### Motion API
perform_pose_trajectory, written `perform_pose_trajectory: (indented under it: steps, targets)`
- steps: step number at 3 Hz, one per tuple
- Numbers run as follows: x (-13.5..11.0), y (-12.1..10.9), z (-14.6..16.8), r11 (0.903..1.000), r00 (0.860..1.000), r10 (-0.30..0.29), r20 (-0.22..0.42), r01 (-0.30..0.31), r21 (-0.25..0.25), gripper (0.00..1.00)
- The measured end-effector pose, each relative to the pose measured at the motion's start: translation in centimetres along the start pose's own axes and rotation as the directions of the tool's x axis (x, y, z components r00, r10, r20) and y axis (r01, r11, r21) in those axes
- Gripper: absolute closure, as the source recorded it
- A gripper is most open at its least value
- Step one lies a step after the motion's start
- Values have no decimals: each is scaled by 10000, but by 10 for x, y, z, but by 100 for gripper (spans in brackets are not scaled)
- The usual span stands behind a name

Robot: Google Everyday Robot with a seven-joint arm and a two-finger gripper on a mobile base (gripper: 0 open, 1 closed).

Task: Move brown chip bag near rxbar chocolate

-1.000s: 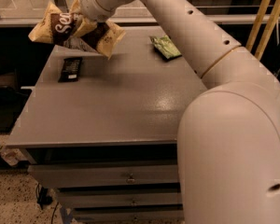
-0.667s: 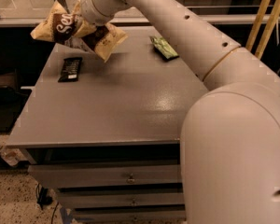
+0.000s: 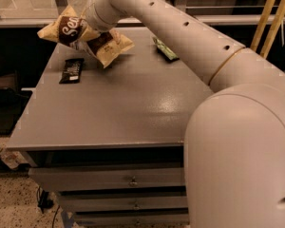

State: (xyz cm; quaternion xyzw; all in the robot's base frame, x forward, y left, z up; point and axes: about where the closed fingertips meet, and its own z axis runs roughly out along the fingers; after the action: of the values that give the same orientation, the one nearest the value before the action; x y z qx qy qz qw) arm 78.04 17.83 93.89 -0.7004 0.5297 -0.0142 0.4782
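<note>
The brown chip bag (image 3: 80, 37), dark brown in the middle with cream-yellow ends, hangs crumpled in the air over the far left part of the grey table (image 3: 118, 113). My gripper (image 3: 88, 38) is opening at the bag's middle, mostly hidden behind it, at the end of the white arm (image 3: 180, 37). The rxbar chocolate (image 3: 71, 70), a flat black bar with white text, lies on the table just below and left of the bag, apart from it.
A smaller green bag (image 3: 165, 49) lies at the far right of the table. My large white arm body fills the right foreground. Drawers sit under the table's front edge. A dark gap runs along the table's left side.
The arm and the chip bag have shifted slightly to the right and lower, staying above the table near the black bar.
</note>
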Motion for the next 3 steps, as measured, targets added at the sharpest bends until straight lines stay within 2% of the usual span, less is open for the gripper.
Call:
perform_pose_trajectory:
  steps: [3]
  targets:
    - [-2,6,8,9999,10000,-45,38,46,-134,13]
